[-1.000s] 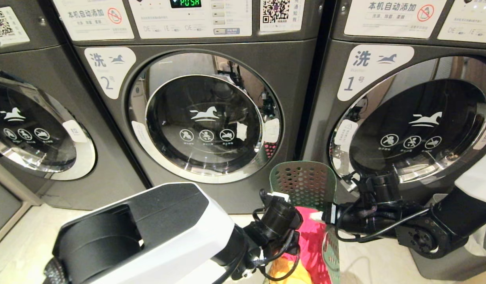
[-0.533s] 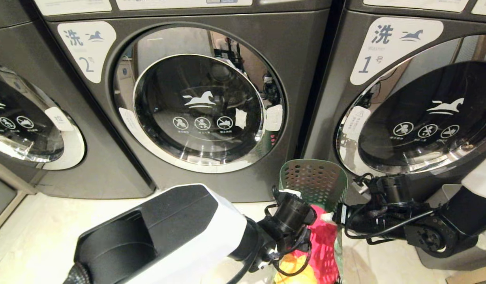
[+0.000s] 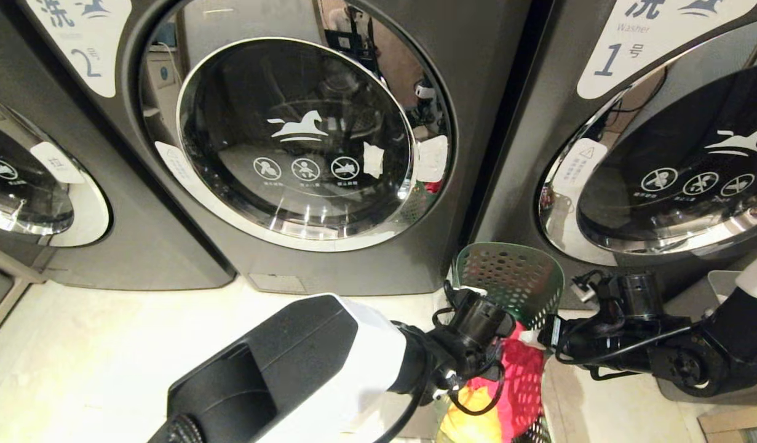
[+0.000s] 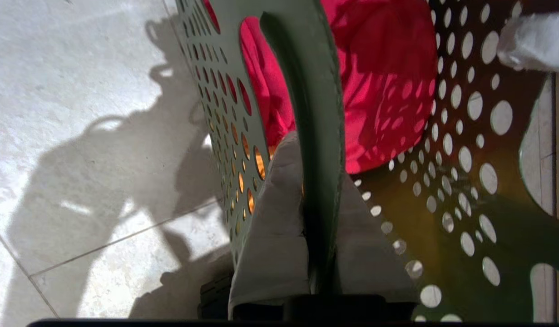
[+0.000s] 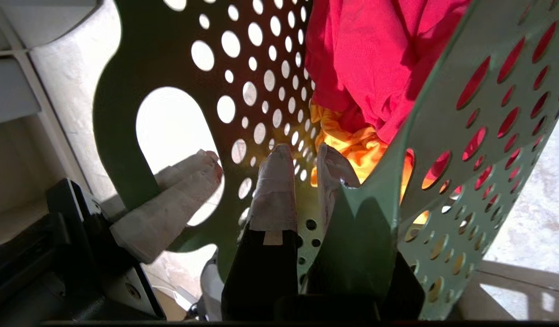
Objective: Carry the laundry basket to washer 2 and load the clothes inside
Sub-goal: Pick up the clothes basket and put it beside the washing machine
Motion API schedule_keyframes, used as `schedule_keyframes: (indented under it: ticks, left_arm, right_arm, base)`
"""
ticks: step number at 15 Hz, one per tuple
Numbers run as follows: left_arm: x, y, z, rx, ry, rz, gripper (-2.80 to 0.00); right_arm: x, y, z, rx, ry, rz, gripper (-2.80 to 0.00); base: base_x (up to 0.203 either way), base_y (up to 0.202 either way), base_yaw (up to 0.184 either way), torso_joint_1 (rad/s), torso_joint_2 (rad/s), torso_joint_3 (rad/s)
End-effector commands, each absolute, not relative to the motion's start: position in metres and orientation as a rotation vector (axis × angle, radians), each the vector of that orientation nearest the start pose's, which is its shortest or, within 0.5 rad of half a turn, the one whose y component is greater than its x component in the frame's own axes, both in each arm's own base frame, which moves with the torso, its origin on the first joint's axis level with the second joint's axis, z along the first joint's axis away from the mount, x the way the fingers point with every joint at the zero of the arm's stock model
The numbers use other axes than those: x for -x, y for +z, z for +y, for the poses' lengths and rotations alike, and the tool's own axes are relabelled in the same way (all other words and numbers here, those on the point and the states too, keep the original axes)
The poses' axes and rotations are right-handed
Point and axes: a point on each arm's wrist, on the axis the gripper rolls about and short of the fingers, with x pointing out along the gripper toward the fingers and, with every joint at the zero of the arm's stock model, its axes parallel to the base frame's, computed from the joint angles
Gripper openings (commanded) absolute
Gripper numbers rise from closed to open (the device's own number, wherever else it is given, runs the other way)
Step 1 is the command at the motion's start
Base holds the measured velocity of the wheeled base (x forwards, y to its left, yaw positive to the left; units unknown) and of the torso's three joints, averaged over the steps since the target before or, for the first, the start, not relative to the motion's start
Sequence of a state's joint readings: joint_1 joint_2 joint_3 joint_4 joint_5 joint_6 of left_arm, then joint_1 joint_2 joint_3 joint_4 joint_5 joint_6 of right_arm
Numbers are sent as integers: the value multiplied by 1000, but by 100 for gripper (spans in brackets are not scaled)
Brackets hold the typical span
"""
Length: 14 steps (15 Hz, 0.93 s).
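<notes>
Laundry basket [image 3: 518, 280]: green plastic, walls pierced with round holes, cut-out handle in one side. Inside, the clothes: magenta-pink garment [image 3: 521, 369] heaped above, yellow-orange garment [image 3: 467, 418] beneath. Basket sits between both arms, just before the seam between washer 2 [image 3: 292, 141], door shut, and washer 1 [image 3: 667, 160], over pale tiled floor [image 3: 107, 351]. Left gripper [image 4: 313, 218]: jaws pinched on the basket rim. Right gripper [image 5: 306, 181]: jaws clamped on the opposite wall.
</notes>
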State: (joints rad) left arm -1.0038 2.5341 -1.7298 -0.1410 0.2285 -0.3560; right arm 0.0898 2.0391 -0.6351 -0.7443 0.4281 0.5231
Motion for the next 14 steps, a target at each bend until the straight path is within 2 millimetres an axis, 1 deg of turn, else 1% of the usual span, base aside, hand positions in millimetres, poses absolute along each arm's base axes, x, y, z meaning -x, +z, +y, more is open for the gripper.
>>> schedule_keyframes:
  ticks: [1,6,10,14]
  left_arm:
    - [-276,30,-426,-61,-632,674,-280]
    - [-274,26,-428,-66,-635,678,-280]
    - [-273,21,-429,-70,-635,685,-280]
    - [-270,19,-431,-77,-641,686,-280]
  right_arm:
    - [-318,46,34,-608,312,768,-280]
    - [-321,42,32,-613,315,779,-280]
    - [-328,40,28,-617,305,768,-280]
    - [-328,39,28,-612,308,771,-280]
  base:
    - [0,0,0,2,7,-199]
    - [0,0,0,4,3,-198]
    - [0,0,0,2,1,-196]
    - [0,0,0,0,2,-64]
